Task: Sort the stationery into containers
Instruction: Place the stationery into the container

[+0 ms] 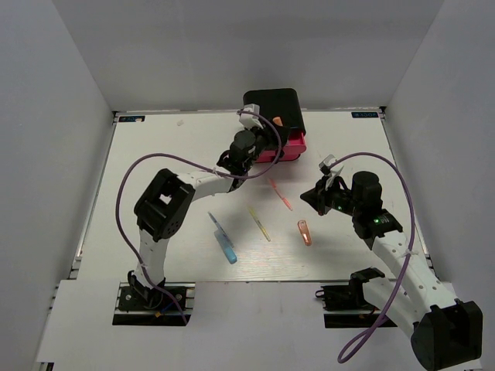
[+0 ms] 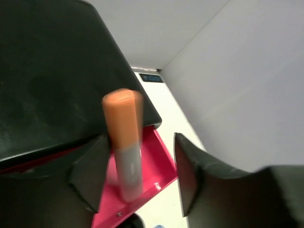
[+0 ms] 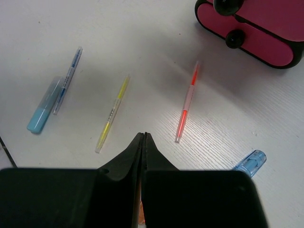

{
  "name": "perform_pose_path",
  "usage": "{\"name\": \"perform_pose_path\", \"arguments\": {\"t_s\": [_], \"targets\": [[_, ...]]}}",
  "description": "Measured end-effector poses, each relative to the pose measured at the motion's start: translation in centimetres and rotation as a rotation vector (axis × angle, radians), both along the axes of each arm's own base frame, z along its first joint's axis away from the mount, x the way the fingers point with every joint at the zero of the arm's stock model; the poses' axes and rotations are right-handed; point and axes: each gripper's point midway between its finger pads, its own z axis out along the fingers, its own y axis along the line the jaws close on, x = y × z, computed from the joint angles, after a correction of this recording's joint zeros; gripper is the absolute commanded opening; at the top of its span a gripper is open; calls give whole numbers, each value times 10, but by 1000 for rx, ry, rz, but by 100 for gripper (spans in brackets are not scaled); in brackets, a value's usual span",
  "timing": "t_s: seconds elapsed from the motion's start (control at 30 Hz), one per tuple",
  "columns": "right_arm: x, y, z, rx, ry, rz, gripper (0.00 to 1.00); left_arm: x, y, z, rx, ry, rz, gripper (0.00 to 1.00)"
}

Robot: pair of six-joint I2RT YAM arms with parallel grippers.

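**Orange marker over the open drawer; six pieces loose on the desk**

Farthest left on the desk (image 1: 155,154) lie the blue-grey pen (image 1: 219,227) and the blue marker (image 1: 229,252), side by side and apparently touching. The yellow pen (image 1: 259,222) lies apart to their right. The left pincer (image 2: 140,142) reaches to the black cabinet (image 1: 271,104), above its pulled-out pink drawer (image 2: 159,161). Its jaws stand wider than the blurred orange marker (image 2: 122,123) between them, which sits against one finger (image 2: 90,175), clear of the other. The orange pen (image 1: 281,195) lies in front of the drawer, with a second orange marker (image 1: 305,232) nearer the arms. The right pincer (image 3: 144,140) hovers pressed closed and empty, a clear blue piece (image 3: 250,164) beside it.
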Motion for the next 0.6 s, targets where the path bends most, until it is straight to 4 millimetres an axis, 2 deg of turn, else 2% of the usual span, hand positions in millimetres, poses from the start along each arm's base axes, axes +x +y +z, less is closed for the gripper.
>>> {"name": "perform_pose_path", "arguments": {"t_s": [0.1, 0.2, 0.27, 0.47, 0.57, 0.6], "targets": [[1, 0, 0, -1, -1, -3, 0, -2, -3, 6, 11, -22, 4, 79], [0, 0, 0, -1, -1, -3, 0, -5, -3, 11, 27, -34, 9, 81], [1, -1, 0, -2, -2, -2, 0, -6, 1, 21, 30, -50, 19, 82], [1, -1, 0, -13, -16, 3, 2, -13, 23, 75, 14, -135, 83, 83], [0, -1, 0, -20, -25, 15, 18, -31, 49, 107, 14, -160, 126, 78], [-1, 0, -1, -24, -32, 27, 29, -39, 58, 118, 14, -166, 137, 71]]}}
